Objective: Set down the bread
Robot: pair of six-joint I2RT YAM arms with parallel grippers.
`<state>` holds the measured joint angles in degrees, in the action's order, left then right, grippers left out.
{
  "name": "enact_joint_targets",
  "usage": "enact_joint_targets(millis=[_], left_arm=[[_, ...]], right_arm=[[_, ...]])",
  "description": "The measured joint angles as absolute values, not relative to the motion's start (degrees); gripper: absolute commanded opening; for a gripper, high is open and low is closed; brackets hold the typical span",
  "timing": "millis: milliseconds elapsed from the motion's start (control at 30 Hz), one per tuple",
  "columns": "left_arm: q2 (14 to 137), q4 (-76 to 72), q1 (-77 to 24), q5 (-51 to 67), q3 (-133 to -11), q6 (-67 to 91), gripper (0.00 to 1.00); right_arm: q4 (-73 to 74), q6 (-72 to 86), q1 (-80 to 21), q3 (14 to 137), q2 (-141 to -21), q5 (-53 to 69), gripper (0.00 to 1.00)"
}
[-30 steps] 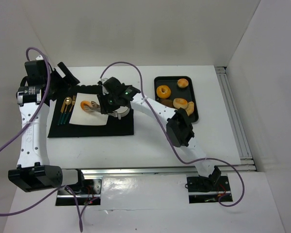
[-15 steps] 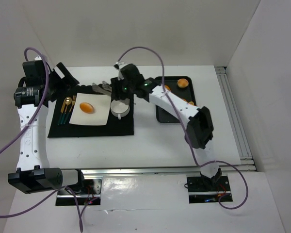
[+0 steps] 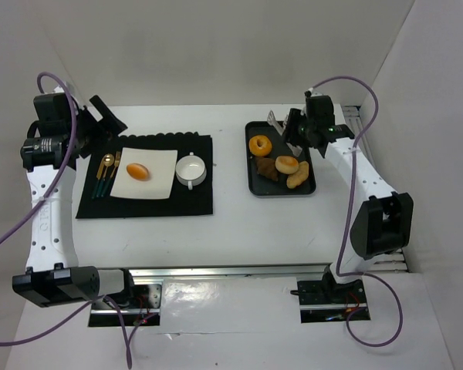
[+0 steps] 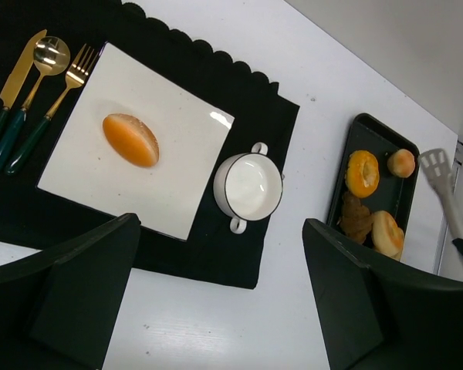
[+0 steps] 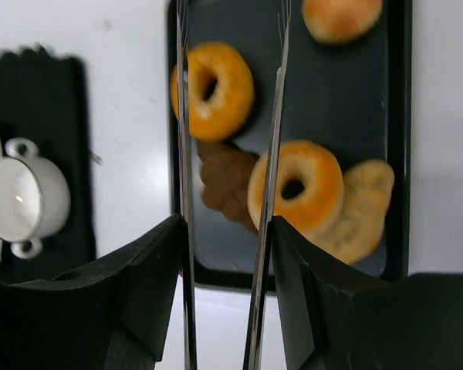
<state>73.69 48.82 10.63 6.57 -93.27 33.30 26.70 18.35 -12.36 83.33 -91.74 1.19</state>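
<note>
White table (image 3: 239, 231); right tool (image 5: 225, 231) clasps parted tongs (image 5: 272, 154) over tray (image 5: 370, 77).

Left arm stands folded at the far left, left gripper (image 3: 110, 117) spread wide, while the right arm reaches far right, right gripper (image 5: 225, 227) clamped on thin metal tongs (image 5: 276, 116)

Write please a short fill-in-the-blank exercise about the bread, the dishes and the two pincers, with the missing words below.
1. The oval bun lies on the white square ____.
2. The cup has ____ handles.
3. The tongs in the right pincer hang over the black ____.
4. The left pincer is ____ and holds nothing.
Missing words: plate; two; tray; open.
</note>
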Motion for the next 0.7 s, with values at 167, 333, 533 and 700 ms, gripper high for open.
enact_joint_targets(millis=[167, 333, 533, 700], left_arm=[[73.7, 48.1, 10.6, 7.0, -92.2, 33.3, 1.0], [73.9, 47.7, 10.6, 7.5, -91.1, 33.3, 1.0], [74.0, 47.3, 10.6, 7.7, -90.5, 33.3, 1.0], [74.1, 47.1, 10.6, 7.8, -89.9, 33.3, 1.0]], right_arm=[[29.4, 18.1, -9.7, 78.2, -91.9, 5.0, 0.56], [28.6, 18.2, -8.4, 76.8, -92.5, 9.4, 0.56], [26.7, 19.1, -7.0, 76.3, -96.7, 12.4, 0.56], [23.6, 20.7, -6.5, 74.5, -99.1, 14.9, 0.54]])
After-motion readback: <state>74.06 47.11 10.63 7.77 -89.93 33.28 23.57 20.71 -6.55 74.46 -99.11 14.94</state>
